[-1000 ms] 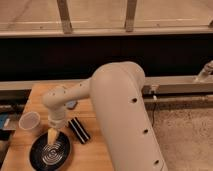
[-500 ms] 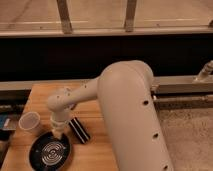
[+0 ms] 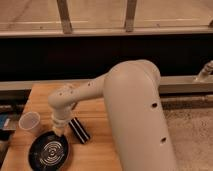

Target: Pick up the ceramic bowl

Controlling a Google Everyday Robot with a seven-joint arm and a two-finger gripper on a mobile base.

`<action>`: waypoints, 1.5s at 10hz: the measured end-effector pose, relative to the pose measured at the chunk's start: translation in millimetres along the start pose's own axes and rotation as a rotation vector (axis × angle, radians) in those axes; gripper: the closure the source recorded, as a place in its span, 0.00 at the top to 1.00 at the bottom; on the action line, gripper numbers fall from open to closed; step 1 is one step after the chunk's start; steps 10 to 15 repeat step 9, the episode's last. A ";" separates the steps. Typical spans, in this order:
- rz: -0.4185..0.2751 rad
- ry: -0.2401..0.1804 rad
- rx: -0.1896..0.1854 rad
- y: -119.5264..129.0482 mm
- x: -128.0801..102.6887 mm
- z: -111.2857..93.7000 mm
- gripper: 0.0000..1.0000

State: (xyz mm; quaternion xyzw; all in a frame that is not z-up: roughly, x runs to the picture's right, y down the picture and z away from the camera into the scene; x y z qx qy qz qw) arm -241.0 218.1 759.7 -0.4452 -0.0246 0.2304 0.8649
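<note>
The big white arm reaches down over the wooden worktop, and the pincer hangs at its tip, right over the far rim of the ceramic bowl. Whether its jaws are apart or together, I cannot tell. The bowl sits flat near the worktop's front left corner, black with pale rings inside. Just beside it on the right lies a small dark ribbed block. A translucent cup stands upright to the left.
</note>
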 end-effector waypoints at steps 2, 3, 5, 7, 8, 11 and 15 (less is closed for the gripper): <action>0.027 -0.026 0.045 -11.7 -3.0 -30.8 0.00; 0.048 -0.046 0.076 -23.1 -4.8 -52.5 0.00; 0.106 -0.098 0.135 -54.3 -3.6 -100.9 0.00; 0.154 -0.155 0.183 -70.0 -0.5 -146.1 0.00; 0.198 -0.202 0.196 -81.2 6.1 -172.8 0.00; 0.206 -0.210 0.200 -84.4 8.6 -178.1 0.00; 0.206 -0.210 0.200 -84.4 8.6 -178.1 0.00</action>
